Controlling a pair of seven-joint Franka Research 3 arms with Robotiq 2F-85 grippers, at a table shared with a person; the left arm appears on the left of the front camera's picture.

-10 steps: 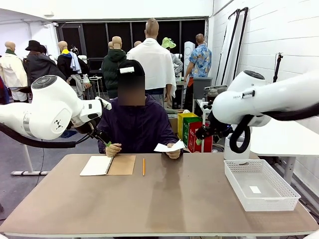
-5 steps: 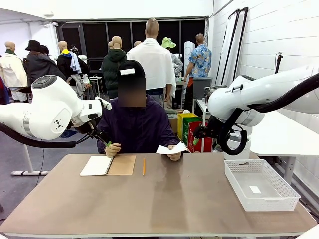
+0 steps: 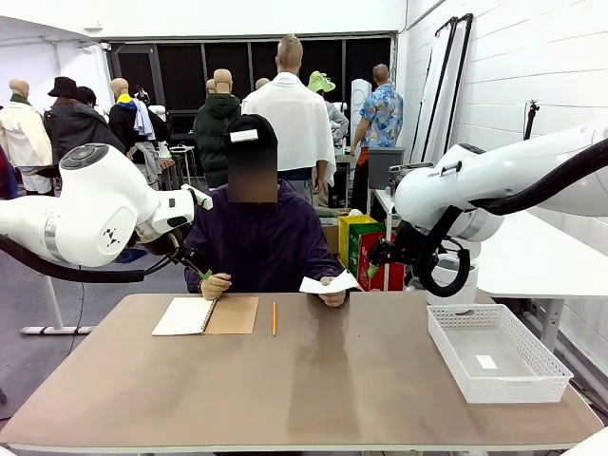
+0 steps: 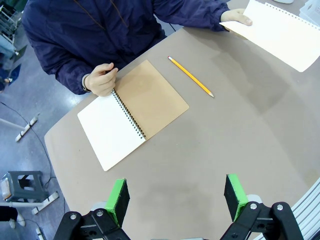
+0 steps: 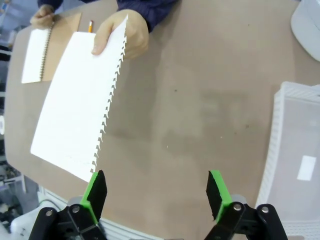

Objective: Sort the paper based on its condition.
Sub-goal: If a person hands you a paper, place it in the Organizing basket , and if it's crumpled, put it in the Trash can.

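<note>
The left gripper hangs over the table with its jaws wide and nothing between them. At eleven o'clock from it lies the open notebook, a person's hand resting on its far edge, and the pencil lies at twelve. The paper is up at one o'clock, well apart. That sheet, one edge ragged, is held above the table by the person's other hand. It sits at ten o'clock from the right gripper, untouched. This gripper's jaws also gape wide and empty. The white basket lies at three o'clock.
</note>
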